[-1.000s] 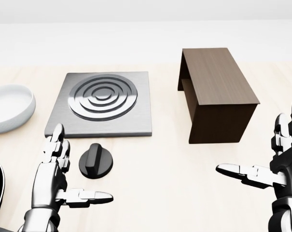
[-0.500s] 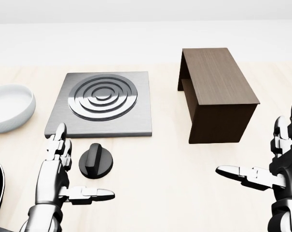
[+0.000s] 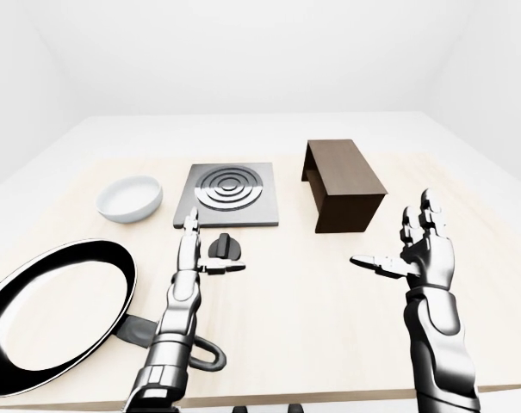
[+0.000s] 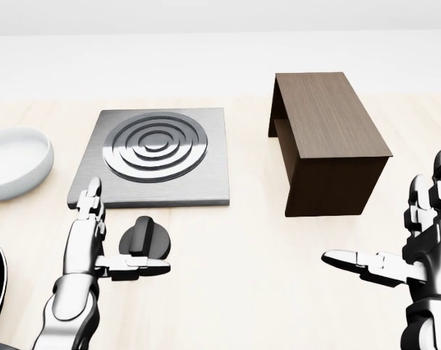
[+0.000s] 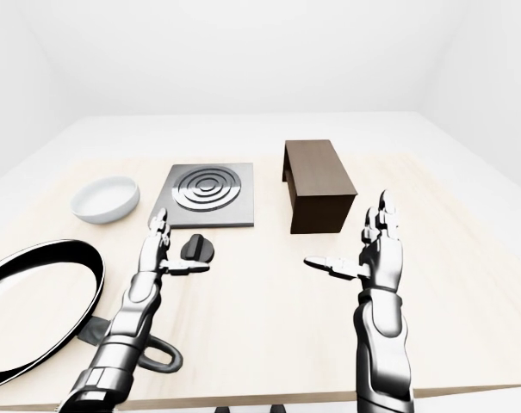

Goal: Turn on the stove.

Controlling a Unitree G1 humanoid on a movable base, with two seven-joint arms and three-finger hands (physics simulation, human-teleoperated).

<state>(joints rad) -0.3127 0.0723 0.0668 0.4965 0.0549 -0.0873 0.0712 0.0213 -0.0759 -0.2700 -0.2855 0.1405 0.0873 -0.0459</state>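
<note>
The stove is a grey square plate (image 4: 202, 191) with a ringed burner (image 4: 157, 144), left of centre in the head view. Its black round knob (image 4: 145, 241) lies on the table just below the plate. My left hand (image 4: 111, 240) is open, fingers pointing up beside the knob's left side and the thumb (image 4: 143, 267) stretched under the knob's lower edge. I cannot tell whether it touches the knob. My right hand (image 4: 399, 240) is open and empty at the lower right, away from the stove.
A dark brown wooden box (image 4: 326, 142) stands right of the stove. A white bowl (image 4: 12, 162) sits at the left edge. A large black frying pan (image 3: 49, 314) lies at the lower left. The table's near edge (image 3: 329, 397) runs along the bottom.
My left hand has moved up and to the right, closer to the knob, so its thumb now lies under the knob's lower edge. My right hand shifted slightly left.
</note>
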